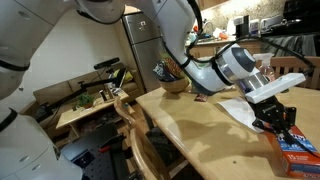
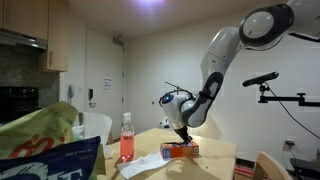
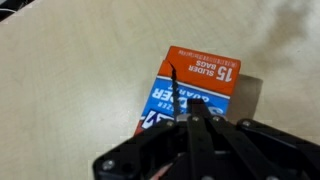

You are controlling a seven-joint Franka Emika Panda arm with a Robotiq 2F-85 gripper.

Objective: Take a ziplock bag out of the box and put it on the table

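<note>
Wrist view: the fingers (image 3: 190,125) are pressed together, their tips meeting over the blue middle of the box (image 3: 205,78). The box is an orange-red carton lying flat on the pale wooden worktop (image 3: 70,80). Whether any plastic is nipped between the tips cannot be told. In both exterior views the arm (image 2: 215,70) bends down so that the fingers point at the box (image 1: 298,148) from above, near the worktop's edge. Just beside the box a limp, whitish sheet, probably a paper towel (image 1: 235,108), lies flat on the worktop, apart from the fingers. Farther along, a pink spray bottle (image 2: 126,140) stands upright.
</note>
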